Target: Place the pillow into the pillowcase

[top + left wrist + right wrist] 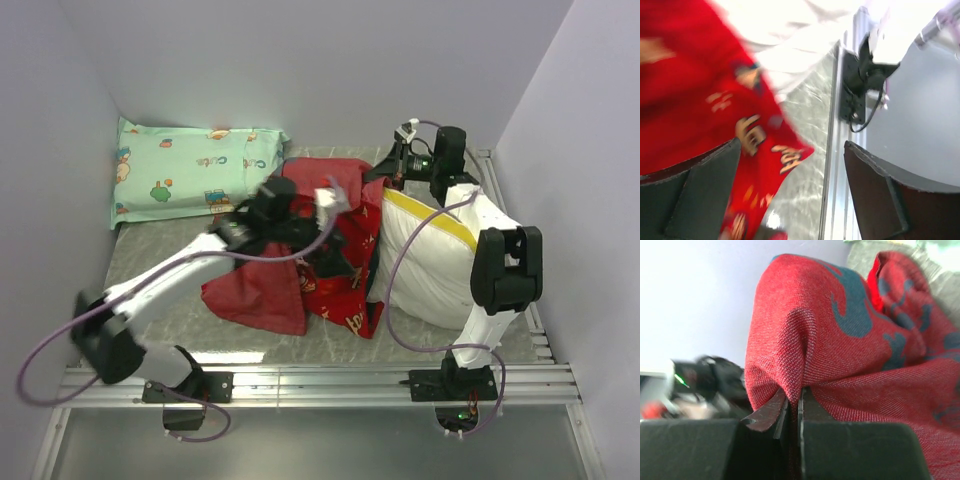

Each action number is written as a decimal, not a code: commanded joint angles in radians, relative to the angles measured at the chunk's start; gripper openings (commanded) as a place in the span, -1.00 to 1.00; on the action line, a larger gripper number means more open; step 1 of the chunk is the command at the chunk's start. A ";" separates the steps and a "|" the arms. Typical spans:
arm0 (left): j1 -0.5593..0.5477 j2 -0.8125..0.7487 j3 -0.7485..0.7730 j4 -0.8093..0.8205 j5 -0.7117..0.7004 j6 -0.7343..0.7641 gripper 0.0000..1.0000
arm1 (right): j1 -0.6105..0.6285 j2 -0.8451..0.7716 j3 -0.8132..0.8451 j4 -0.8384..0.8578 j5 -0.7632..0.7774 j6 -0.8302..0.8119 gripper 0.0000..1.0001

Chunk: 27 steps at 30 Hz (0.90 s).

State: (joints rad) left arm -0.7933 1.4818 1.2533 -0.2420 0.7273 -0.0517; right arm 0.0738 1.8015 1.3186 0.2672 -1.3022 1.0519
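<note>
Jaws of the right gripper (791,399) are clamped on a pillowcase (262,292) fold; those of the left gripper (792,192) are held apart over it. The pillow (432,262) is seen outside, against it. The thin fold may be lost if tugged.
</note>
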 commanded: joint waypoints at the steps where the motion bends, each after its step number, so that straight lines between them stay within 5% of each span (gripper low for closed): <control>1: 0.115 -0.208 -0.026 -0.072 -0.046 -0.013 0.82 | 0.000 -0.034 0.140 -0.299 -0.011 -0.334 -1.00; 5: 0.390 -0.317 -0.005 -0.244 -0.157 0.007 0.81 | 0.003 -0.034 0.186 -0.454 -0.023 -0.458 -1.00; 8: 0.500 -0.336 -0.005 -0.391 -0.281 0.145 0.79 | 0.006 -0.039 0.192 -0.512 -0.028 -0.520 -1.00; 15: 0.526 -0.189 -0.069 -0.398 -0.270 0.063 0.82 | 0.020 -0.019 0.281 -0.689 -0.031 -0.703 -1.00; 18: 0.532 -0.106 -0.046 -0.384 -0.318 0.070 0.38 | 0.020 -0.013 0.323 -0.749 -0.020 -0.757 -1.00; 22: 0.568 -0.020 0.085 -0.382 -0.195 0.122 -0.87 | 0.017 0.019 0.408 -0.798 0.010 -0.810 -1.00; 27: 0.569 0.015 0.401 -0.425 -0.073 0.338 -0.99 | -0.002 0.091 0.713 -0.816 0.049 -0.827 -1.00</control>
State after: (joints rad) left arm -0.2237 1.5318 1.4437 -0.6941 0.5194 0.1226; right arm 0.0872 1.8885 1.8431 -0.5846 -1.2507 0.2535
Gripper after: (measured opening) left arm 0.017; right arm 0.080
